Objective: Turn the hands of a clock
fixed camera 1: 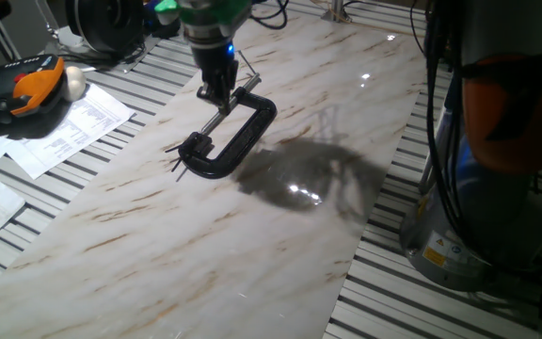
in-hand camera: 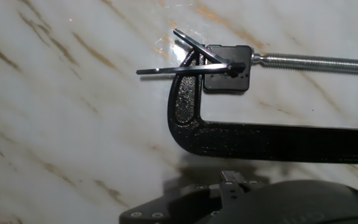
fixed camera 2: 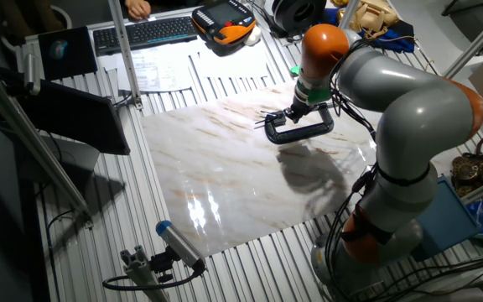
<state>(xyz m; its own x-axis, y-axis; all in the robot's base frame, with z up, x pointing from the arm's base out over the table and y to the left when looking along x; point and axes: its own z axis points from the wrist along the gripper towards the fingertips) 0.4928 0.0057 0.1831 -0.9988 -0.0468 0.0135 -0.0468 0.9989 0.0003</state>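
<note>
no legible txt or labels

Grey, rounded arm [fixed camera 2: 409, 109] segments with orange joint bands; black cables alongside; seemingly a blue wrist light [fixed camera 1: 229, 47].

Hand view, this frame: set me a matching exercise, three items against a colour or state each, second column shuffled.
Items:
1. C-clamp
2. clock hands
3. clamp screw

Descriptions:
A. silvery threaded rod
B. thin dark bars, spread at an angle
C. black curved frame lying flat on the marble slab

Pairs: 1-C, 2-B, 3-A
</note>
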